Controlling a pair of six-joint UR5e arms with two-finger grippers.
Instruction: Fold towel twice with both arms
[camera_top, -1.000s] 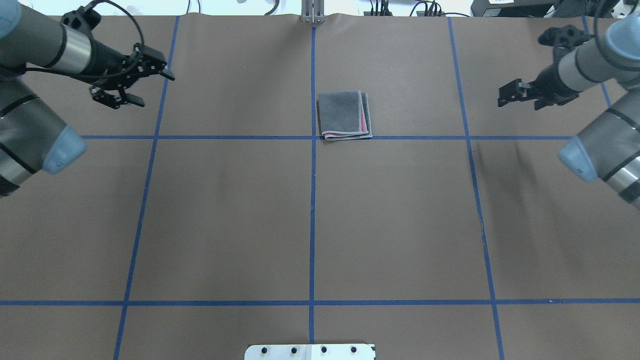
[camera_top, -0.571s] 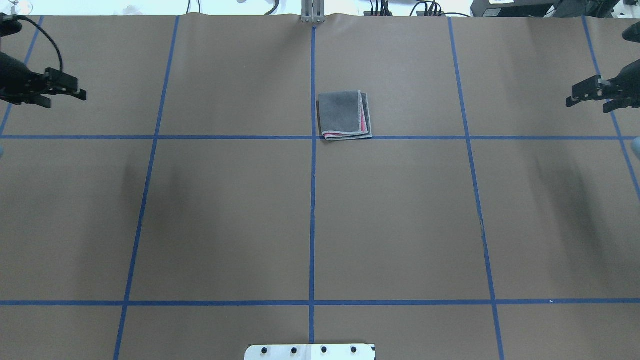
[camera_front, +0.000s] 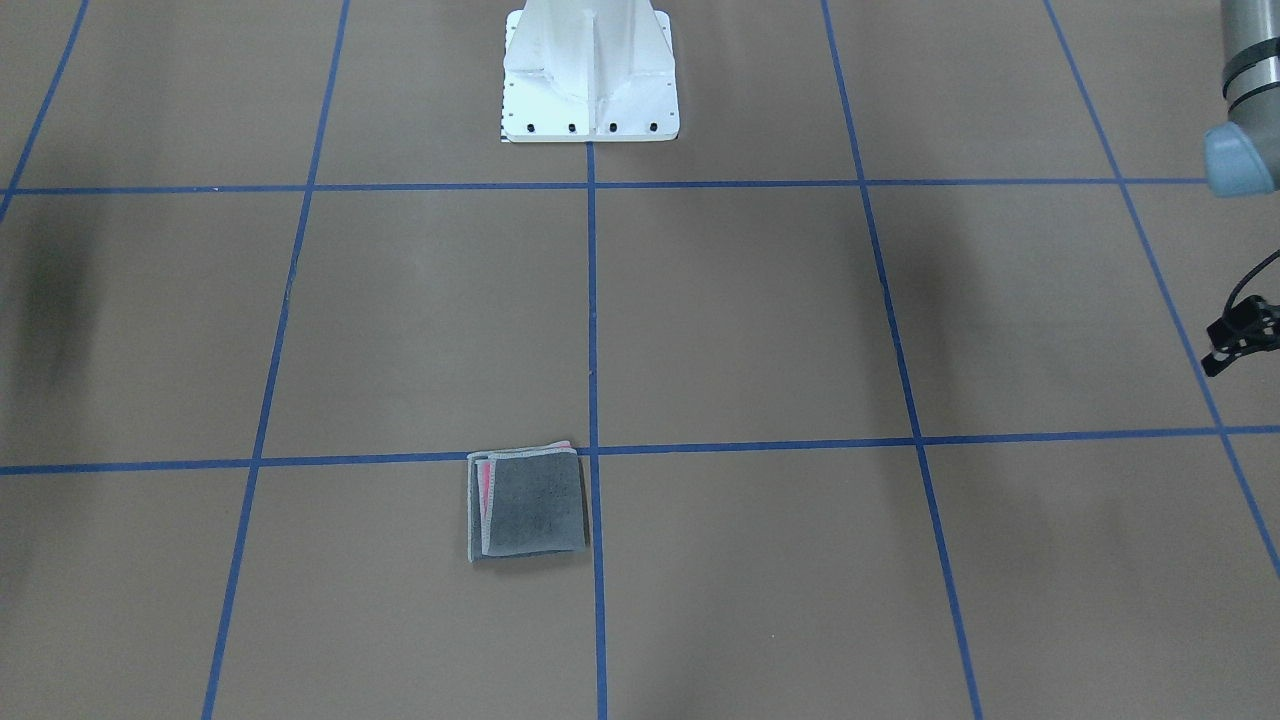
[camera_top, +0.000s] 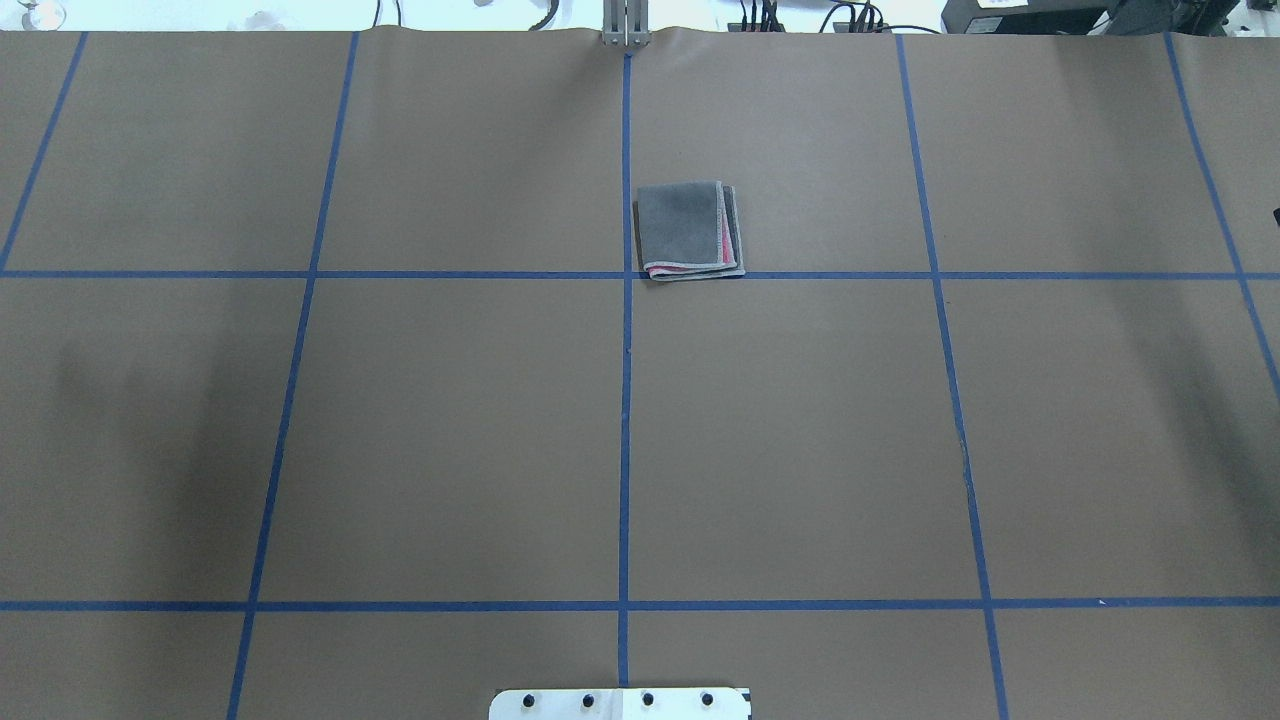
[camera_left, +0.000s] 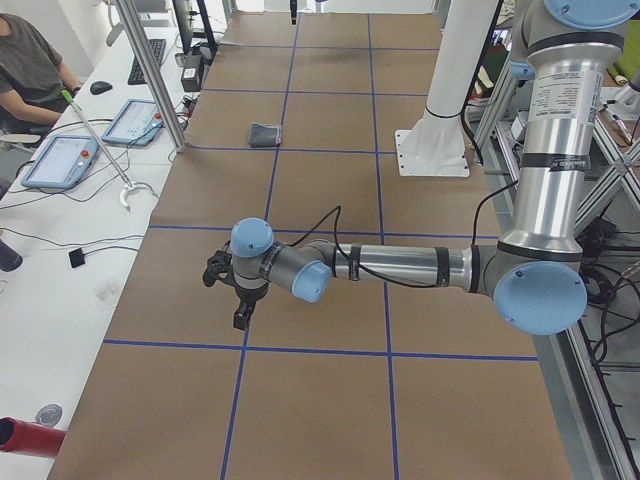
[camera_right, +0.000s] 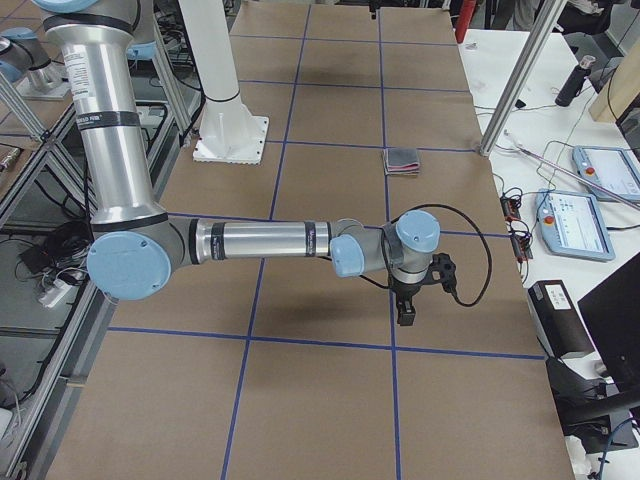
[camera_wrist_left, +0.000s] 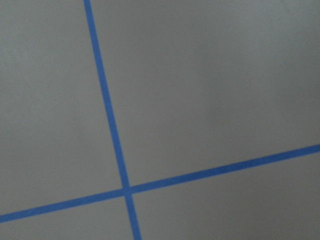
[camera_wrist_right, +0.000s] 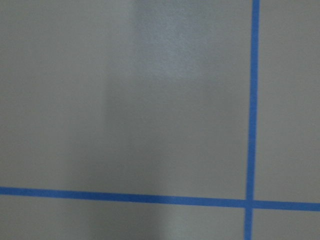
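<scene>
The towel (camera_top: 685, 230) lies folded into a small square just right of the table's centre line, dark grey face up, with a pink strip and light hems showing at its edges (camera_front: 530, 505). It looks small and far off in both side views (camera_left: 265, 134) (camera_right: 403, 161). Both arms are far from it. My left arm (camera_left: 400, 265) stretches low over the table's left end, left gripper (camera_left: 240, 300) pointing down; I cannot tell its state. My right arm (camera_right: 260, 242) reaches likewise over the right end, and I cannot tell the right gripper's state. Both wrist views show only brown paper and blue tape.
The white pedestal base (camera_front: 590, 90) stands at the robot's edge of the table. Blue tape lines (camera_top: 625, 400) grid the brown paper. A side desk holds tablets (camera_left: 60, 160) with a seated person (camera_left: 30, 60) behind it. Another tablet (camera_right: 590, 220) lies beyond the table's far side.
Both arms have swung outward and left the overhead view, the left one to the left, the right one to the right. The towel has not moved.
</scene>
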